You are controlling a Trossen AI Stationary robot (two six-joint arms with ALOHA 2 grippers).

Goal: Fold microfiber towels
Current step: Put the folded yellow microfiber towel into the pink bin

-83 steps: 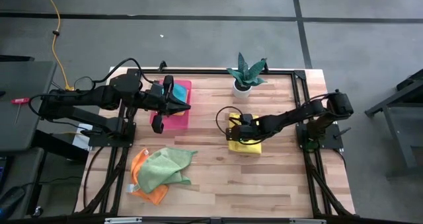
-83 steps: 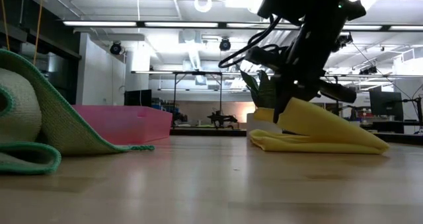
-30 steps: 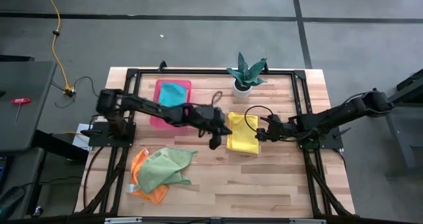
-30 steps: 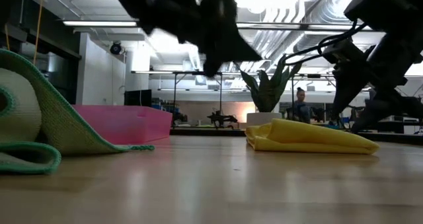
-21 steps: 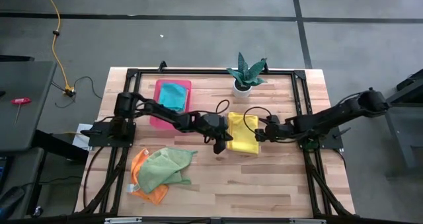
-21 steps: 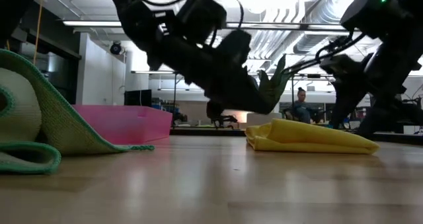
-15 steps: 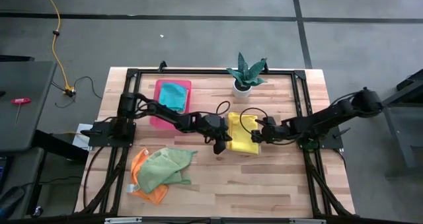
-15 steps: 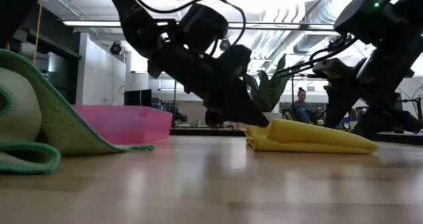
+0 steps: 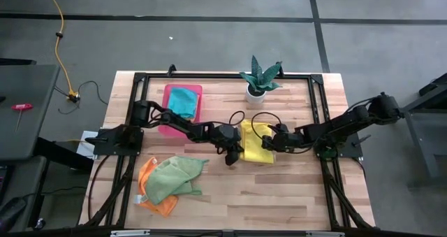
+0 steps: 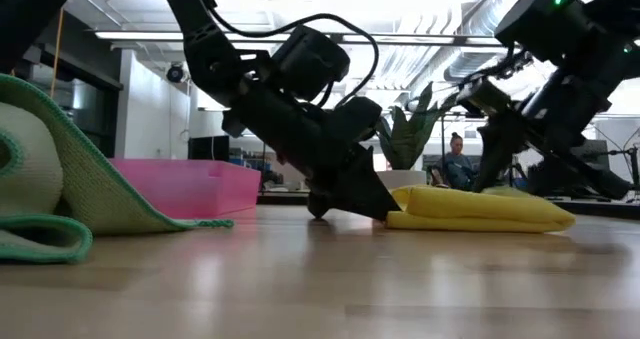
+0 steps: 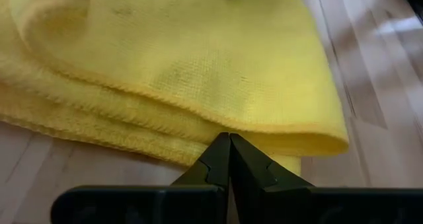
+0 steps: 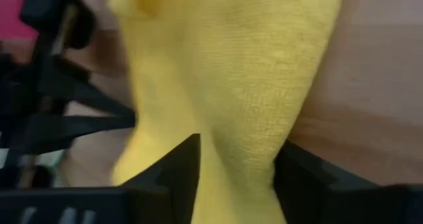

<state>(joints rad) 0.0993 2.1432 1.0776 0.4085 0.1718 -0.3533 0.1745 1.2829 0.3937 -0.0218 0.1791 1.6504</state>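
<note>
Since a second ago the left gripper (image 9: 232, 153) has come down to the folded yellow towel's (image 9: 253, 143) left edge, its fingers (image 11: 228, 159) pressed together at the fold. The right gripper (image 9: 268, 140) has slid onto the towel from the right, jaws spread with yellow cloth between them. The towel lies mid-table on the wooden table (image 9: 293, 188). A teal towel (image 9: 183, 101) sits in the pink tray (image 9: 167, 128); light green towel (image 9: 171, 178) and orange towel (image 9: 149, 192) lie heaped front-left.
</note>
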